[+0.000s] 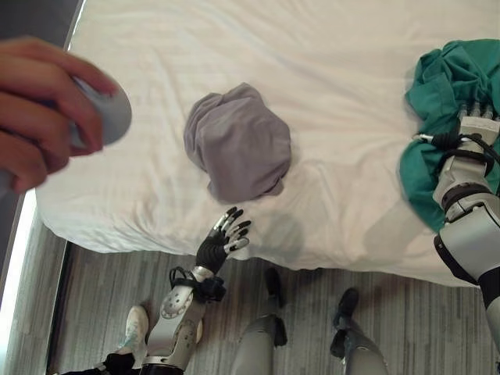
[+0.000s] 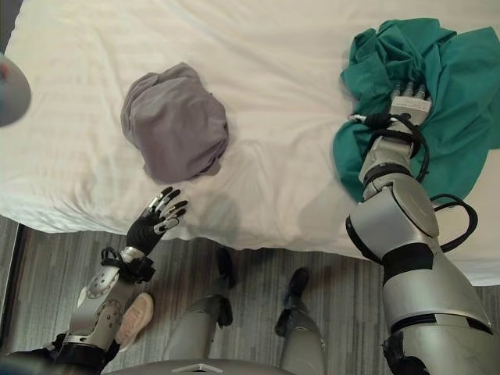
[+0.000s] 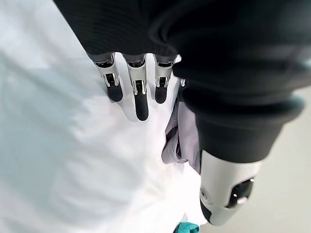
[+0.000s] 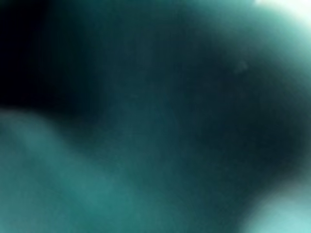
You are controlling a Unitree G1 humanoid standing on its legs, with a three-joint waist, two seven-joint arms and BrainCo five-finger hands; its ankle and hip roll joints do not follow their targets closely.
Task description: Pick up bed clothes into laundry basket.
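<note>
My right hand [image 2: 408, 100] is down on the green garment [image 2: 449, 86] at the bed's [image 2: 297, 156] right side; fingertips are buried in the cloth, so I can't tell if they've closed. Left hand [image 2: 156, 215] hovers at the near edge, fingers spread, just short of the grey bundle [image 2: 176, 125]. Looks like the grab step on the green piece. Next: confirm a grip, then lift. No basket visible yet. A person's hand [image 1: 39, 117] holds something round at far left.

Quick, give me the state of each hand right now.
Left hand: open, holding nothing, near the grey garment.
Right hand: fingers buried in the green garment, cannot tell.
</note>
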